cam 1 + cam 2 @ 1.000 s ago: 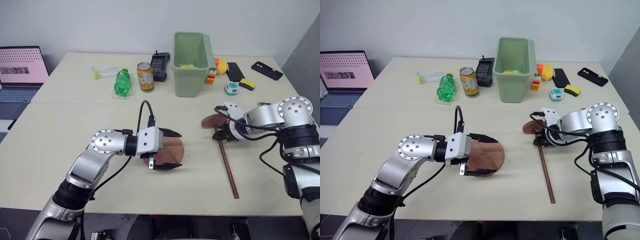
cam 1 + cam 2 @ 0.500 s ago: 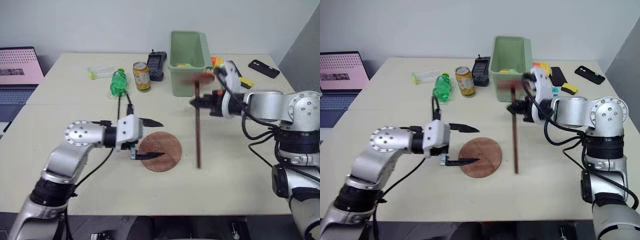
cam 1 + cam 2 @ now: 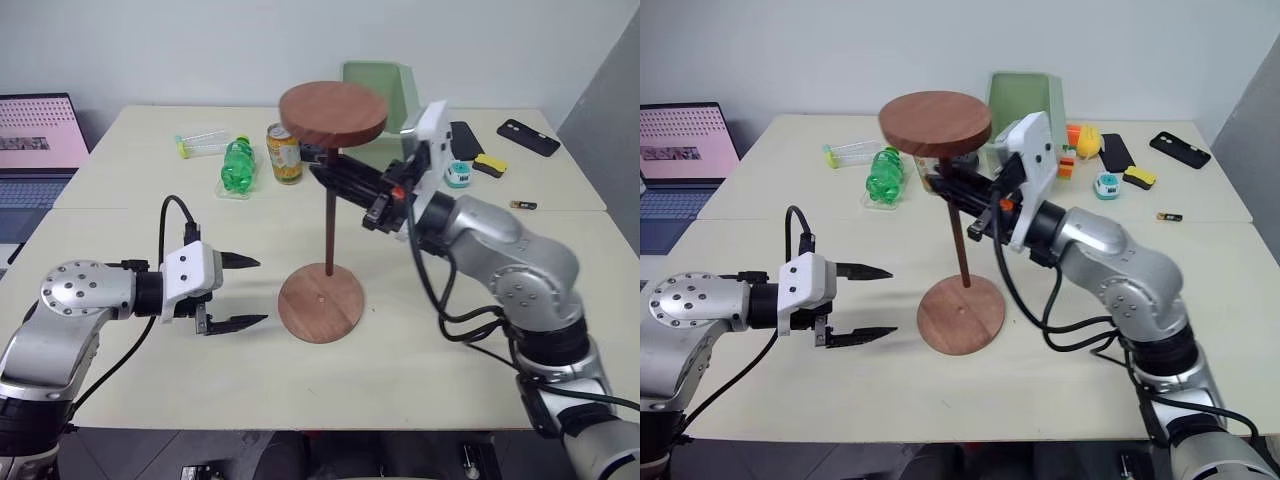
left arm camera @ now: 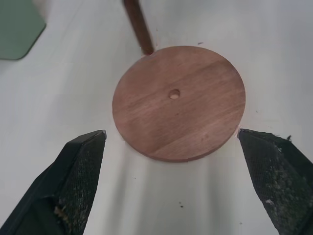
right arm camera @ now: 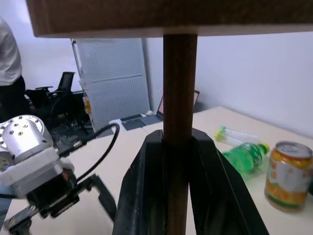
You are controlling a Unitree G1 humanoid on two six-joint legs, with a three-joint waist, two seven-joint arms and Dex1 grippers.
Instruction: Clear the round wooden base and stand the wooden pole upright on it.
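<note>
The round wooden base (image 3: 320, 303) lies flat mid-table, bare, its centre hole (image 4: 174, 94) showing. My right gripper (image 3: 322, 168) is shut on the wooden pole (image 3: 329, 230) just under its disc end (image 3: 333, 112), which is up. The pole hangs nearly upright. Its lower end (image 4: 142, 36) is over the base, just inside the far rim, and clear of the surface. In the right wrist view the fingers (image 5: 146, 186) clamp the rod (image 5: 179, 88). My left gripper (image 3: 260, 291) is open and empty, a short way left of the base, pointing at it.
A green bin (image 3: 385, 85), a drinks can (image 3: 285, 153), a green bottle (image 3: 238, 165) and a clear tube (image 3: 205, 143) stand along the far side. Phones and small toys lie at the far right (image 3: 525, 137). A laptop (image 3: 40, 130) is at the left. A person (image 5: 7, 54) stands in the room.
My right gripper lifted the pole off the table at the right, swung it left and turned it upright, disc on top, above the base. My left gripper drew back left off the base.
</note>
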